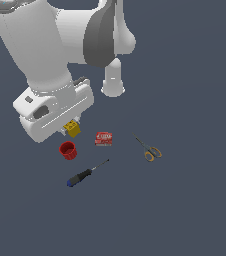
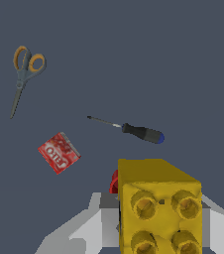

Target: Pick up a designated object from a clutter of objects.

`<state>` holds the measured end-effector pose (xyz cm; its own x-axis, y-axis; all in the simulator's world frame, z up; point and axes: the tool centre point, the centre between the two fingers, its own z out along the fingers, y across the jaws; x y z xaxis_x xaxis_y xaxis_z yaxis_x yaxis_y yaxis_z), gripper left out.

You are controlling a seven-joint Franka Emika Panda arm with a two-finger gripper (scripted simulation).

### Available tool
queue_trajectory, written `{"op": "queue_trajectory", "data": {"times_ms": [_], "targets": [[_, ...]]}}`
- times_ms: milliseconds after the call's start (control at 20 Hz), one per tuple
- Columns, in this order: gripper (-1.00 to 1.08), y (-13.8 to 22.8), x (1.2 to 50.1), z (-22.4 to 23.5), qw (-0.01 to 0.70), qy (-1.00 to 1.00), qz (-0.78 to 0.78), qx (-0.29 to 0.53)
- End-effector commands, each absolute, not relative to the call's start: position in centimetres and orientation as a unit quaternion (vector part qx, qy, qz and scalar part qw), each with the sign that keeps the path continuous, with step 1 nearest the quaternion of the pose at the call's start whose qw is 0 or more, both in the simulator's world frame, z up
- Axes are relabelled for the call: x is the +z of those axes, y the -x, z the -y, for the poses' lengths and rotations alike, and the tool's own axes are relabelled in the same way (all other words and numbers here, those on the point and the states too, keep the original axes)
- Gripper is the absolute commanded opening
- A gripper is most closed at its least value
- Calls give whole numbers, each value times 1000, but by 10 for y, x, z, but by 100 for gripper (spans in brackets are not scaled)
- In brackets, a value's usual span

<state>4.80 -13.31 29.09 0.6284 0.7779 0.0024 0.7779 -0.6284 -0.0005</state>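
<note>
A: Block (image 1: 73, 128) first: where is it?
B: Right under the arm's (image 1: 60, 55) white hand, in the gripper (image 2: 158, 218). The wrist view shows it close up, studs facing the camera, with grey fingers (image 2: 91, 225) on either side, closed on it.
A: Is it off the worktop (image 1: 195, 210)?
B: It appears so; the cup (image 1: 68, 150) shows partly behind it in the wrist view.
A: Anything in the cup?
B: Its inside looks red and empty from outside.
A: The rest, biggest down?
B: Screwdriver (image 1: 87, 173) near the cup, scissors (image 1: 148, 148) well apart toward the exterior view's right, and the flat red box (image 1: 103, 139) between cup and scissors.
</note>
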Motion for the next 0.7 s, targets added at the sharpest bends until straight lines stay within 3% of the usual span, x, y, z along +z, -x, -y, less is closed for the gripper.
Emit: {"op": "queue_trajectory", "data": {"times_ms": [0,650], "targets": [[-100,-53,314,146,1,902,431,-1],[-100,-74,401,197,0,902,431,0]]}}
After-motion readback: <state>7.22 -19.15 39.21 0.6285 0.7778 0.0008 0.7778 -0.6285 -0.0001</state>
